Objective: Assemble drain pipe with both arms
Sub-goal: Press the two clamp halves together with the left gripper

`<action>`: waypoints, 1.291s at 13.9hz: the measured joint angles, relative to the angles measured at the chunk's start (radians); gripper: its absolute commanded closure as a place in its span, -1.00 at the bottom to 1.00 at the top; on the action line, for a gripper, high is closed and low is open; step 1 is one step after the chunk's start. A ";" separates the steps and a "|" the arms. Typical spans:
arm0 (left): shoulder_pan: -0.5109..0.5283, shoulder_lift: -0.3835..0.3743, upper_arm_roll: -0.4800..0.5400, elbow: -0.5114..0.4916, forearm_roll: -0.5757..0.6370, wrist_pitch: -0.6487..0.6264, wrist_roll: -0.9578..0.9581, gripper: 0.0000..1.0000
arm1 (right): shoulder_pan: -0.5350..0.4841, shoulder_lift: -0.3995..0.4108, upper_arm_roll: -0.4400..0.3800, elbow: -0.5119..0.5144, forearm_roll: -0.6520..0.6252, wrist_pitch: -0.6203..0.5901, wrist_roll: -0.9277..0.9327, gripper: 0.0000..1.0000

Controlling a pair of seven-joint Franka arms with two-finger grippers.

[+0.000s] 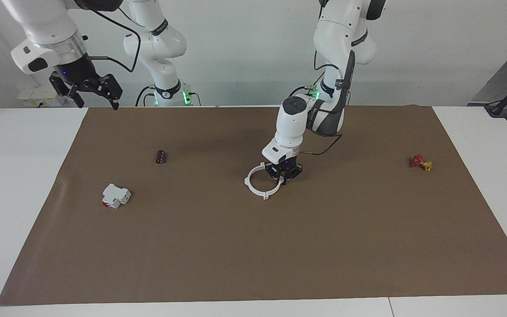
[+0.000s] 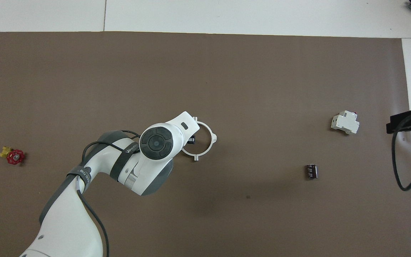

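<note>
Brown mat | left pincer clamped on drain pipe rim | right pincer raised, wide, empty

The brown mat looks like matt paper or thin board, faintly grained. On it, the drain pipe is thin smooth white plastic. Toward the right arm's end of the mat, the white block looks like moulded plastic, and the dark cylinder shows a slight sheen.

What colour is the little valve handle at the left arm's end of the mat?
The valve has a red handwheel on a yellow body, clearest in the overhead view.
</note>
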 measured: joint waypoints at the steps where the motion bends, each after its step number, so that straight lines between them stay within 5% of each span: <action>1: 0.000 0.000 0.000 0.000 0.000 0.000 0.000 1.00 | 0.000 0.000 0.000 0.000 0.000 0.000 0.000 -1.00; 11: 0.000 0.000 0.000 0.000 0.000 0.000 0.000 1.00 | 0.000 0.000 0.000 0.000 0.000 0.000 0.000 -1.00; 13: 0.000 0.000 0.000 0.000 0.000 0.001 0.000 0.60 | 0.000 0.000 0.000 0.000 0.000 0.000 0.000 -1.00; 18: 0.000 0.003 0.000 0.000 0.000 0.017 -0.004 0.17 | 0.000 0.000 0.000 0.000 0.000 0.000 0.000 -1.00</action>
